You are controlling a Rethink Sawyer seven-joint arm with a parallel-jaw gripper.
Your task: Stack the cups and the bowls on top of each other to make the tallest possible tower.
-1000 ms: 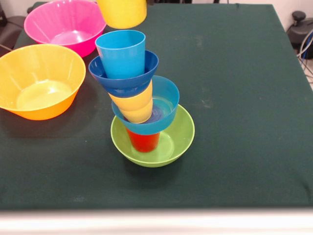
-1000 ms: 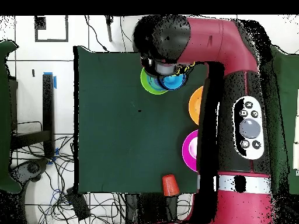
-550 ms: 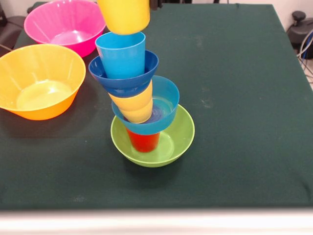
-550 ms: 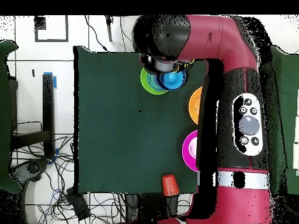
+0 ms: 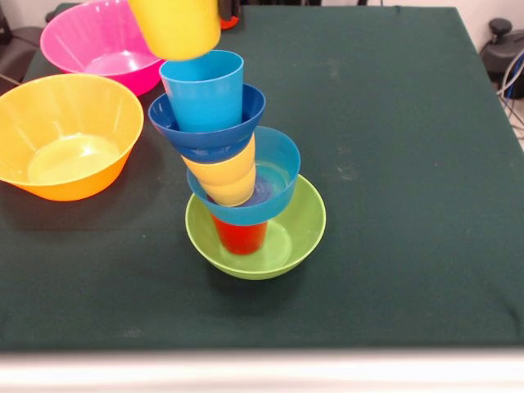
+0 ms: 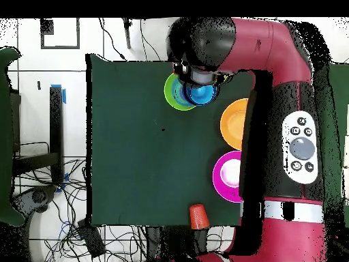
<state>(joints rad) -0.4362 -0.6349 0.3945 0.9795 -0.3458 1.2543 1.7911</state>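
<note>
Because it hangs above the stack, carried cup: a yellow cup [image 5: 176, 26] shows at the top edge of the front view, a little left of the light blue cup [image 5: 203, 88], its lower edge close over that cup's far-left rim; I cannot tell whether they touch.
Gripper: mostly hidden in both views, above the frame in the front view but for a dark finger at the yellow cup's right side, and under the red arm [image 6: 272, 82] in the overhead one, so I cannot tell how the jaws stand; I judge that it carries the yellow cup, since nothing else holds it up.
Tower: the tower [image 5: 237, 172] stands left of the table's [image 5: 393, 164] middle in the front view; green bowl [image 5: 286, 241] at the bottom for a wide base, then red cup [image 5: 241, 237], light blue bowl [image 5: 282, 168], second yellow cup [image 5: 225, 178], dark blue bowl [image 5: 214, 137], and the light blue cup on top.
Lean: the column tilts up and to the left, because each piece sits off-centre in the one below.
Spare bowls: the pink bowl [image 5: 106, 41] and the yellow-orange bowl [image 5: 65, 135] rest at far left, apart from the tower, probably too wide to go high.
Spare cup: an orange-red cup [image 6: 198, 216] stands at the table's edge in the overhead view.
Risk: my judgement is that the carried cup must be centred over the top cup; a push on the leaning side could topple all.
</note>
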